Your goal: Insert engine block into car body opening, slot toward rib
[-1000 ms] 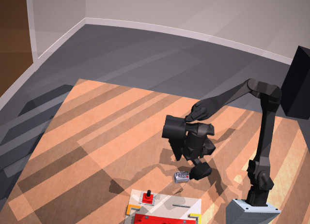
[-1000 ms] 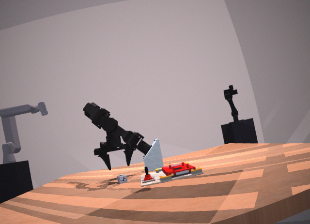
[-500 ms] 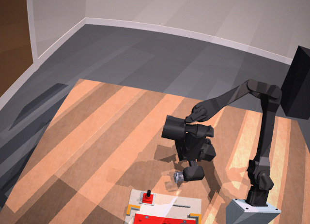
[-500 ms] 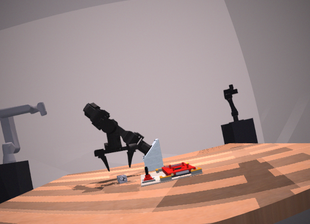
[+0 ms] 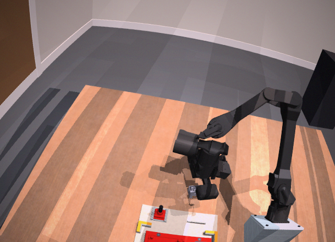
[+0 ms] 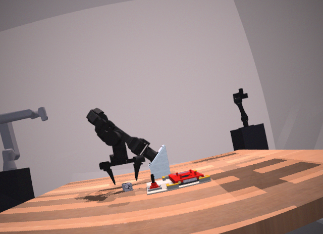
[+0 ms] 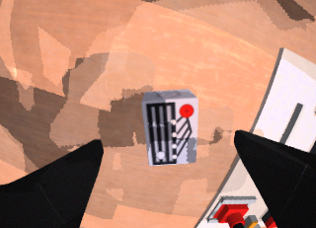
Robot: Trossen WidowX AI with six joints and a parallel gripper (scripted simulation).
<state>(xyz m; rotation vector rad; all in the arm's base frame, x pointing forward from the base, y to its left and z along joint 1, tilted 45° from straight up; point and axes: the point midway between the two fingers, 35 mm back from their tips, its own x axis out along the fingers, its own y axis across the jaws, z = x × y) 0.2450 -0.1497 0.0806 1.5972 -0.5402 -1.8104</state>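
The grey engine block [image 5: 192, 190] [image 6: 127, 186] [image 7: 170, 129] lies on the wooden table, away from the car body. Its face with dark stripes and a red dot is turned up to the wrist camera. My gripper [image 6: 125, 182] [image 7: 169, 141] is open and empty, its fingertips a little above the block and on either side of it. In the top view the hand partly covers the block. The red car body [image 5: 162, 236] [image 6: 175, 179] sits on the white plate [image 5: 176, 224] [image 7: 291, 80]. Its opening shows only small in the exterior view; the rib cannot be made out.
A red piece with an upright black knob [image 5: 159, 214] [image 6: 154, 185] stands at the plate's near corner. Yellow and grey corner guides [image 5: 143, 225] [image 6: 172, 185] surround the car body. A thin dark bar [image 5: 196, 222] [image 7: 291, 123] lies on the plate. My arm's pale base [image 5: 270, 228] stands beside it.
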